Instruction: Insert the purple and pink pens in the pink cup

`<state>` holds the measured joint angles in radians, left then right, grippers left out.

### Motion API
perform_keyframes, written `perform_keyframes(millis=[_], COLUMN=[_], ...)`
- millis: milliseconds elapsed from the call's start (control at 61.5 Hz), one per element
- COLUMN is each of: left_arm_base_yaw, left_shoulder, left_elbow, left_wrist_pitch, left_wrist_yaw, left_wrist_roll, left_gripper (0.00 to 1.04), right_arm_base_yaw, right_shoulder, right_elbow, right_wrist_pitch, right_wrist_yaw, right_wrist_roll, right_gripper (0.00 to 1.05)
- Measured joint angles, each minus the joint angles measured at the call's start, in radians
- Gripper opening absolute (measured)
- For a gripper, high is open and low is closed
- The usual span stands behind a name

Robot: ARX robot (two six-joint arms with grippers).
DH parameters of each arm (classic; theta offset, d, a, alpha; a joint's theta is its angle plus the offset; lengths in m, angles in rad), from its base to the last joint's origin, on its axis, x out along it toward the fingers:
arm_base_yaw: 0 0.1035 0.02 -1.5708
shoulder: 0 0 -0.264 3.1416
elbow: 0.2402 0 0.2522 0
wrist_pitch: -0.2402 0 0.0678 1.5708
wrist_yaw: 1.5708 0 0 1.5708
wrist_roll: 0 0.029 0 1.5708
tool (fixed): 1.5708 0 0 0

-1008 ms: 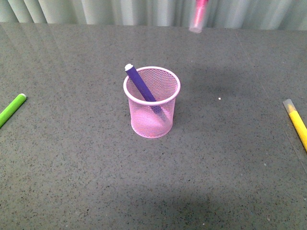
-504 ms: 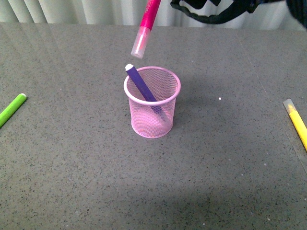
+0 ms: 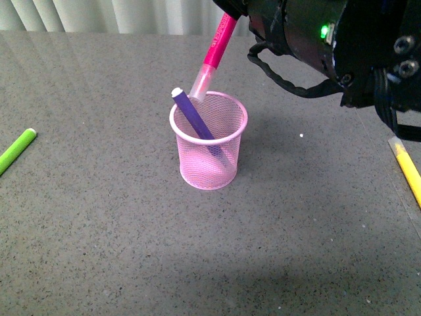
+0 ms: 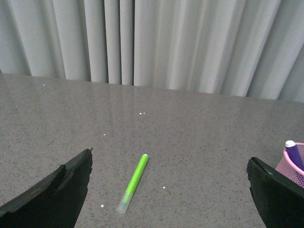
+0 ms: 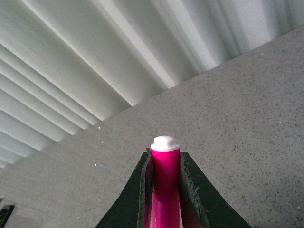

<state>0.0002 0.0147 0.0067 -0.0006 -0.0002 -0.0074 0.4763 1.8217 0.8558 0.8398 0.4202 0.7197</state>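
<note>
The pink cup [image 3: 208, 141] stands in the middle of the grey table. The purple pen [image 3: 195, 118] leans inside it, its white end plug up at the left rim. My right gripper [image 5: 165, 164] is shut on the pink pen [image 3: 216, 52], which slants down from the top of the front view with its clear cap at the cup's far rim. In the right wrist view the pen's white plug [image 5: 165, 141] sticks out between the fingers. My left gripper [image 4: 168, 190] is open and empty above the table, with the cup's rim [image 4: 293, 164] and purple pen [image 4: 293, 152] beside it.
A green marker [image 3: 16, 150] lies near the table's left edge and also shows in the left wrist view [image 4: 133, 182]. A yellow marker [image 3: 406, 168] lies near the right edge. White curtains [image 3: 131, 14] hang behind the table. The right arm [image 3: 335, 39] fills the upper right.
The right arm has come down and left into view. The pink pen has dropped from above the cup until its capped tip reaches the cup's far rim. The purple pen has not moved.
</note>
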Motion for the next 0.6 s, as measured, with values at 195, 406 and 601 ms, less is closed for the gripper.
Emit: perform_keyframes(millis=[195, 406, 601], left_arm_base_yaw=[0.000, 0.000, 0.000], left_shoulder=[0.000, 0.000, 0.000], left_elbow=[0.000, 0.000, 0.000], left_wrist_pitch=[0.000, 0.000, 0.000], left_wrist_yaw=[0.000, 0.000, 0.000], left_wrist_roll=[0.000, 0.000, 0.000], left_gripper=[0.97, 0.97, 0.97], right_arm_base_yaw=[-0.006, -0.013, -0.016], right_shoulder=[0.029, 0.052, 0.069], right_elbow=[-0.032, -0.042, -0.047], right_wrist_pitch=[0.069, 0.129, 0.176], right_wrist_yaw=[0.002, 0.014, 0.017], right_wrist_roll=[0.011, 0.014, -0.002], right_gripper=[0.08, 0.08, 0.08])
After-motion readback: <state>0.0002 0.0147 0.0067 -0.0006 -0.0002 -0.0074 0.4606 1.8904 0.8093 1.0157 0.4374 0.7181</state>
